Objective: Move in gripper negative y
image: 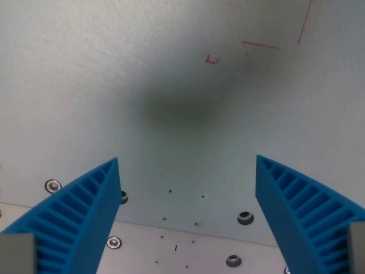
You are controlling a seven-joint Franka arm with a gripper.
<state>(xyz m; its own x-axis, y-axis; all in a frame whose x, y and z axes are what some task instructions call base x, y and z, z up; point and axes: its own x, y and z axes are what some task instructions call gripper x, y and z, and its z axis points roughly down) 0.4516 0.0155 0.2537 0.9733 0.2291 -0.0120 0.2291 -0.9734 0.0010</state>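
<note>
Nearest the camera, at the bottom edge of the wrist view, two blue ribbed fingers frame the shot, one at the wrist view's left and one at the wrist view's right, tips pointing up into the picture. Fingers are spread wide with a clear gap between them, nothing pinched; the gripper is empty. A grey block corner shows at the base of each finger, bottom-left and bottom-right. Between and just under the fingers runs a lighter metal plate along the bottom, with screws: one beside the left finger, one lower centre-right. Small dark specks and a short dark mark sit on the plate between the fingers. Just beyond the plate edge starts the pale grey-green tabletop, with more fasteners near the seam: a screw at far left, a dark hole near the right finger, another partly hidden behind the left fingertip. Further out, a soft dark shadow spreads mid-frame on the tabletop, blurred edges. Farthest, upper right, thin red markings: a small hooked mark, a bracket-shaped line, and a slanted stroke running to the top edge. No loose objects on the surface within view.
</note>
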